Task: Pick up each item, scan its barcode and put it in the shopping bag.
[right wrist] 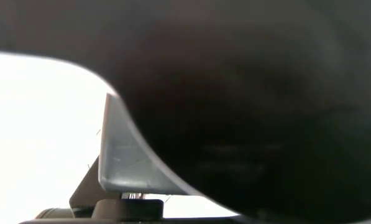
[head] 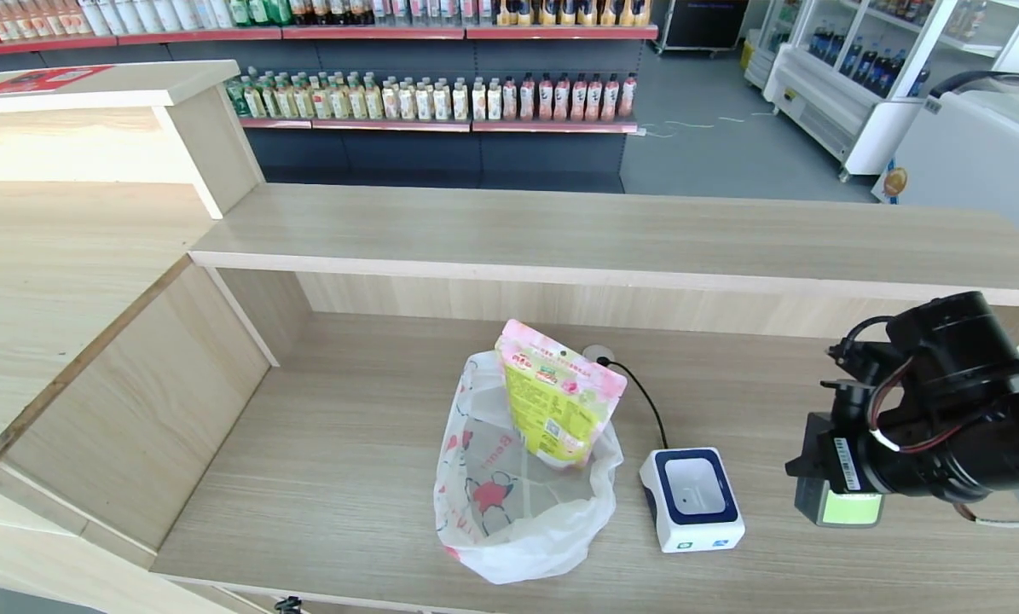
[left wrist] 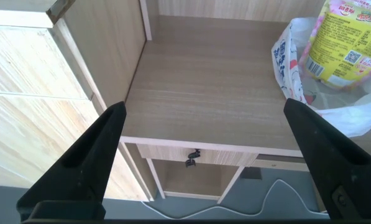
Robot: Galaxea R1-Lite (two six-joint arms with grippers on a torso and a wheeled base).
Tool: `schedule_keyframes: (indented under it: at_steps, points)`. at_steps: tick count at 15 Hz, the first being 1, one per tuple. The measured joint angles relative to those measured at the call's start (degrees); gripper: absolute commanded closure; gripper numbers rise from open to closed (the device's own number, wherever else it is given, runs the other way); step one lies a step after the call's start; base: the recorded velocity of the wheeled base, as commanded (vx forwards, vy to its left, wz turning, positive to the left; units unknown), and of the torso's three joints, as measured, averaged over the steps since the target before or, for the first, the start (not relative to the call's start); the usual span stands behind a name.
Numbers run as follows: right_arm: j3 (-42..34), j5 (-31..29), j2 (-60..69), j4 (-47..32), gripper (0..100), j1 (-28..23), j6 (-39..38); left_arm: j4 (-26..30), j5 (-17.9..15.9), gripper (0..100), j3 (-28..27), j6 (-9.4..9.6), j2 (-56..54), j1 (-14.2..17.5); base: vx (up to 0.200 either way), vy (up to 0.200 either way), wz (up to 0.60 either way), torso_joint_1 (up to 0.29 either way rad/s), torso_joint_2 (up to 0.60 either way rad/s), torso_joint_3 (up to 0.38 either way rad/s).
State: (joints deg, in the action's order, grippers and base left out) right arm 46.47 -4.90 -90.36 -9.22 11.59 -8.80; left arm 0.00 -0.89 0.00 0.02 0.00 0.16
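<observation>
The yellow-and-pink snack pouch (head: 560, 396) stands in the white plastic shopping bag (head: 492, 520) on the wooden surface (head: 321, 477), beside the white-and-blue barcode scanner (head: 692, 499), so that item seems done. I cannot tell whether other items remain. The left gripper (left wrist: 205, 112) has its fingers (left wrist: 89, 158) spread wide and empty. The right arm (head: 944, 409) seems to have a grip on a grey box with a green face.

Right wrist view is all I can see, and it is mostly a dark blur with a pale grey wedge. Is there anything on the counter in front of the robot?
Observer: Yes. In the head view a white shopping bag stands open on the counter, with a pink and yellow pouch standing in it, top sticking out.
Operator: Where would barcodes get read?
Observer: The scanner sits on the counter beside the bag, on the robot's right, its window facing up.
Operator: And the other arm?
Observer: The left gripper faces the counter's bare left part, fingers wide apart with nothing between them.
</observation>
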Motion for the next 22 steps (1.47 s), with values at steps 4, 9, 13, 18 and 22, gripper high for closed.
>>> schedule_keyframes:
  at_steps: [4,9,13,18,22]
  points:
    - [-0.2,0.8,-3.77,5.06,100,1.07,0.43,0.0,0.0,0,0.0,-0.02,0.0,0.0,0.0,0.0,0.0,0.0,0.0,0.0]
    - [-0.41,3.67,-5.84,6.38,100,1.27,1.55,0.0,0.0,0,0.0,-0.02,0.0,0.0,0.0,0.0,0.0,0.0,0.0,0.0]
    - [-0.8,5.88,-6.56,7.66,100,1.3,1.77,0.0,0.0,0,0.0,-0.02,0.0,0.0,0.0,0.0,0.0,0.0,0.0,0.0]
    - [-1.07,6.53,-7.33,9.06,100,1.28,3.55,0.0,0.0,0,0.0,-0.02,0.0,0.0,0.0,0.0,0.0,0.0,0.0,0.0]
    - [-1.35,7.08,-8.35,10.52,100,1.28,4.4,0.0,0.02,0,0.0,-0.02,0.0,0.0,0.0,0.0,0.0,0.0,0.0,0.0]
